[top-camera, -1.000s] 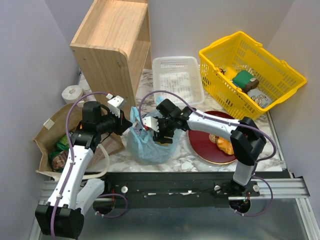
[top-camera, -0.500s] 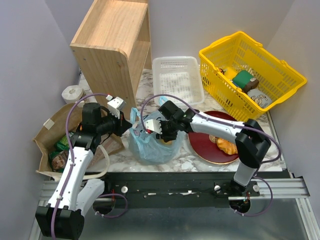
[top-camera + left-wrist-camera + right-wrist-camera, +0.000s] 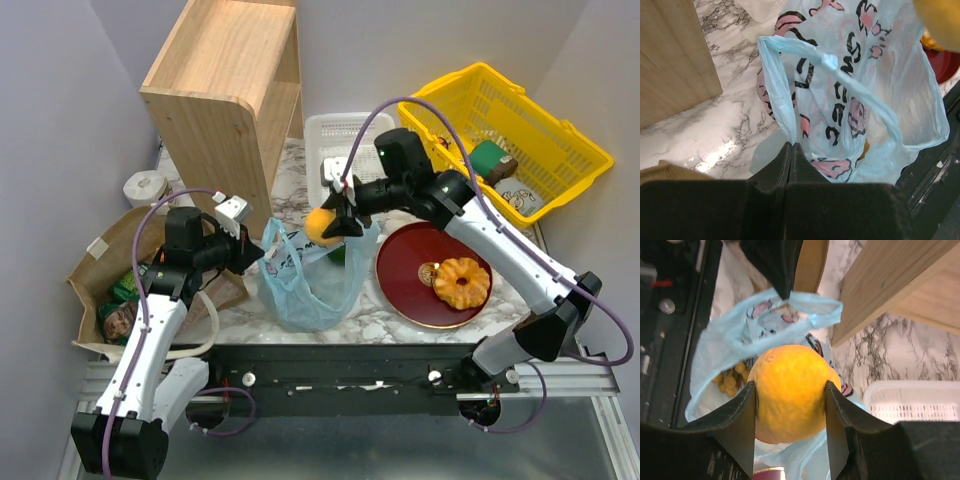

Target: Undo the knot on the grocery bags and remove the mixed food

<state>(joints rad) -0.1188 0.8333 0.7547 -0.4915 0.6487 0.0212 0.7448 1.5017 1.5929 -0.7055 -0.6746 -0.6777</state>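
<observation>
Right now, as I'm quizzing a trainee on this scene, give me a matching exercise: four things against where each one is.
1. orange fruit
2. ring pastry
3. blue bag's handle
4. green box

A. in the yellow basket
B. pinched by the left gripper
C. on the red plate
D. held by the right gripper

Pairs: 1-D, 2-C, 3-B, 4-A

Pinching thin light blue plastic bag (image 3: 850, 95) in left black two-finger gripper (image 3: 791, 146), clamping round orange fruit (image 3: 320, 226) aloft in right gripper (image 3: 790, 390).
</observation>
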